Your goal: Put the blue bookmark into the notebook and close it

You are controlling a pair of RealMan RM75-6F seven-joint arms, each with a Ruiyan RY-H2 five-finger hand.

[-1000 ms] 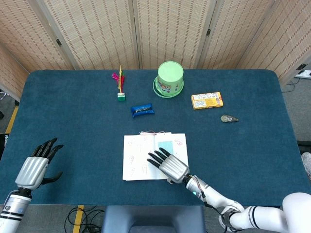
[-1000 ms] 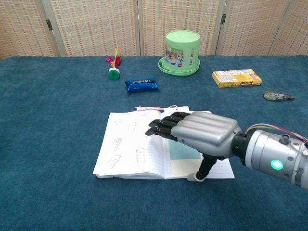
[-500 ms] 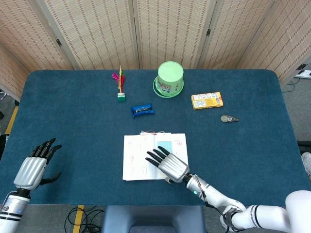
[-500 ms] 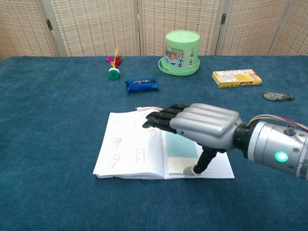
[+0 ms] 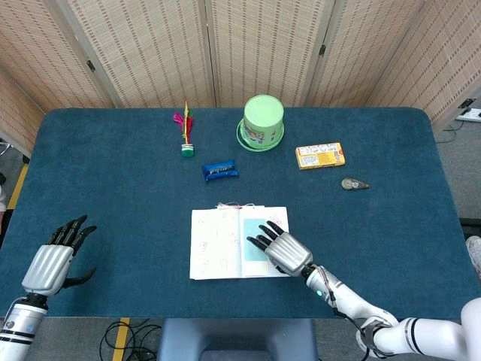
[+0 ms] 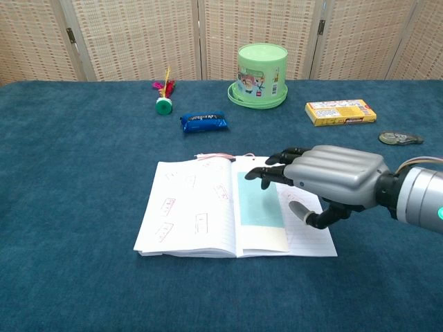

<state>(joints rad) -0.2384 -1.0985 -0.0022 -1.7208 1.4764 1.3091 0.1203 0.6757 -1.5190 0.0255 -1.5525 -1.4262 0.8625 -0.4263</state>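
Right hand (image 6: 332, 181) hovers empty, fingers spread, over notebook (image 6: 201, 211) right page; blue bookmark (image 6: 257, 198) flat under fingertips, ready for closing. Left hand (image 5: 52, 259) idle, open.

Head view: we look steeply down from high up, far off, on the whole table (image 5: 113, 150).
Chest view: we look low, forward, close.
Shared: notebook (image 5: 225, 244) (image 6: 201, 214), mid-frame.

Bright even lighting, soft shadows, sharp
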